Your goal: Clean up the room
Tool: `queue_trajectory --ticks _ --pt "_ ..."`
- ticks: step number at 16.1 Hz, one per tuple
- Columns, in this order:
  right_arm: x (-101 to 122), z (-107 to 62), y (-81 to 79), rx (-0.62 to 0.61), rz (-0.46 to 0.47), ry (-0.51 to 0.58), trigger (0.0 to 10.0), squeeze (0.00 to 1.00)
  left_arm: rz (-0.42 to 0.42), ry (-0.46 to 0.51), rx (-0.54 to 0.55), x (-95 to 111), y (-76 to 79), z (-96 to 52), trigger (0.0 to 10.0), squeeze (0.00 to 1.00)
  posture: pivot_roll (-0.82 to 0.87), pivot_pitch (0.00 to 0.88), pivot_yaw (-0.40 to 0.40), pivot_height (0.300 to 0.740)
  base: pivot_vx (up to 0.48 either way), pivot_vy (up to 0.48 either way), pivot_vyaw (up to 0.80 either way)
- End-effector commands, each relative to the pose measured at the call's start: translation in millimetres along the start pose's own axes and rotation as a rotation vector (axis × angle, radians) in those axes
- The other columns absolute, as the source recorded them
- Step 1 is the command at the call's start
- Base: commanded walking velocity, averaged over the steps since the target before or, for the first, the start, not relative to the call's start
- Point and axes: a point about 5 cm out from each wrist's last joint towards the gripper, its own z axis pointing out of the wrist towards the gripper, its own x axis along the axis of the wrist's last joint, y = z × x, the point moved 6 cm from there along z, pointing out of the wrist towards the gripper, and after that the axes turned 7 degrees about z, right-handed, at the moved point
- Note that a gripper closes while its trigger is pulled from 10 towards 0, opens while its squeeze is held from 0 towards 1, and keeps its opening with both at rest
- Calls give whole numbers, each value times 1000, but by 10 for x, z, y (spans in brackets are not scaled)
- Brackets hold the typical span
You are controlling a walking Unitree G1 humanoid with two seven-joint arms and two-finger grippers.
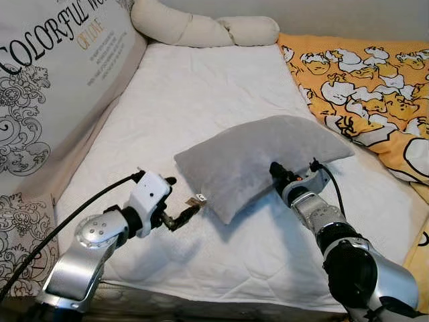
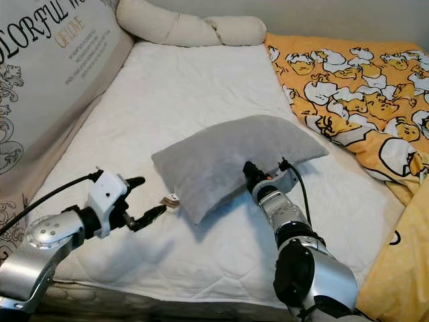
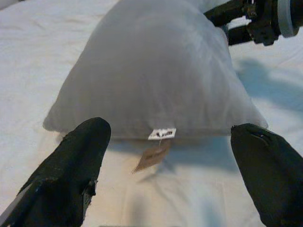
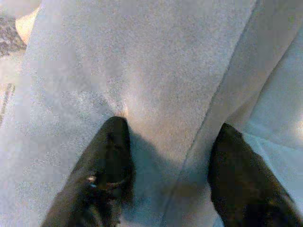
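Pillow (image 1: 258, 157) first: the grey cushion lies crosswise on the white mattress (image 1: 201, 87) of the bed, near its front half, one corner pointing toward our left arm and the far end reaching toward the yellow duck-print blanket (image 1: 365, 74). A small label (image 3: 161, 134) and a brown tag (image 3: 152, 156) hang from its near seam.

Our right pincer (image 4: 170, 156) is pressed against the pillow's front edge with the fabric between its fingers, one black finger (image 4: 106, 156) dug into the fabric and the other beyond the seam, so we judge it clamped on the edge rather than released. Our left pincer (image 3: 170, 161) is released, its fingers wide apart, aimed at the labelled corner and just short of touching it.

We read this as the approach to a two-handed grasp, before the pillow is carried up toward the cream bolster (image 1: 204, 27) at the head of the bed.

Risks as we see them:
- Soft filling may squash out, so a shallow bite on the right could slip free on lifting.
- Our left pincer might close on the tag alone, which would tear or pull away.
- A pincer reaching too low could catch the mattress cover and drag it.
- Lifting one side first would let the pillow fold and swing.
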Motion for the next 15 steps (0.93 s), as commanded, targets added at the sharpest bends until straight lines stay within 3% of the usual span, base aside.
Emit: queue_trajectory --ticks 1,3,7,10,11,12,13,15 --pt "-15 11 -31 0 -40 -15 0 0 7 1 -17 16 28 -17 10000 0 115 0 -20 740 0 0 0" --pt "-5 16 -51 1 -54 -13 0 0 1 1 -12 13 36 -11 10000 0 118 0 -27 740 0 0 0" --pt "59 56 -259 41 -67 -3 0 0 -20 -1 47 -11 -7 -34 10000 0 121 0 -31 740 0 0 0" --pt "188 99 -662 132 -72 16 0 0 -30 -20 140 -86 -96 -95 10000 0 127 0 -40 740 0 0 0" --pt "194 116 -928 186 -129 -1 0 0 -39 4 258 -39 -282 -111 10000 0 132 0 -44 740 0 0 0" --pt "178 119 -1079 221 -137 -12 0 0 -27 11 342 -1 -437 -121 10000 0 129 0 -40 740 0 0 0" --pt "173 119 -1127 232 -138 -15 0 0 -18 10 375 9 -496 -129 10000 0 129 0 -40 740 0 0 0" --pt "102 74 -1629 384 -160 -63 0 0 -43 5 672 16 -1020 -365 10000 0 124 0 -35 740 0 0 0"
